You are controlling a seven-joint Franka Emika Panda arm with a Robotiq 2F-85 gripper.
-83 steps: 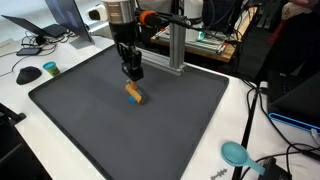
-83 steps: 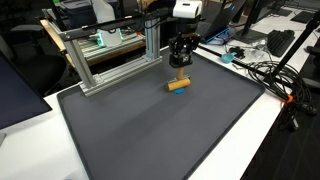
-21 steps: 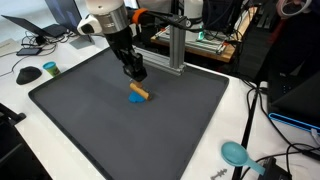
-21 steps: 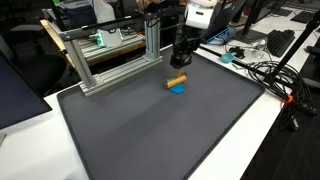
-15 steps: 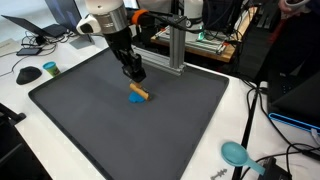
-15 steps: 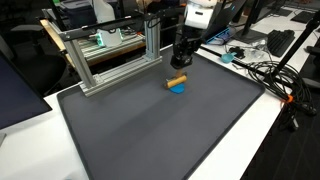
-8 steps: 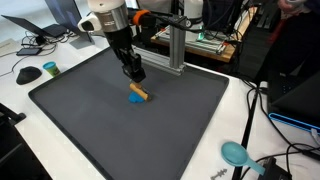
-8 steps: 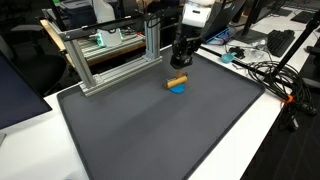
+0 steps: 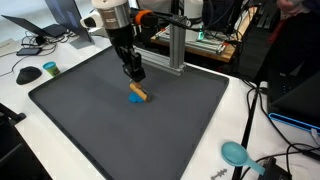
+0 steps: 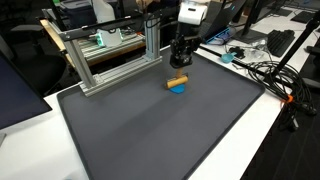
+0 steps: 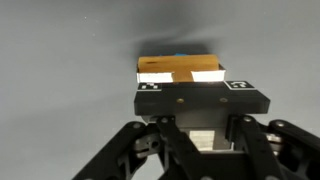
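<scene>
- My pincer [image 9: 132,72] is closed on the orange wooden cylinder [image 9: 137,94].
- The cylinder seemingly rests on a small blue flat disc [image 10: 177,89], toward the dark grey tabletop mat's [image 9: 120,130] far edge.

Both exterior views look down across the dark mat [image 9: 100,125] [image 10: 150,130] from opposite sides, mid-range; the wrist view peers past the gripper [image 11: 200,95], close over the same mat.

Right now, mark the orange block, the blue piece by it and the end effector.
orange block [image 9: 139,93]: in an exterior view, its top face.
blue piece [image 10: 177,89]: in an exterior view, its exposed front part.
end effector [image 9: 134,75]: in an exterior view, between its fingertips.
</scene>
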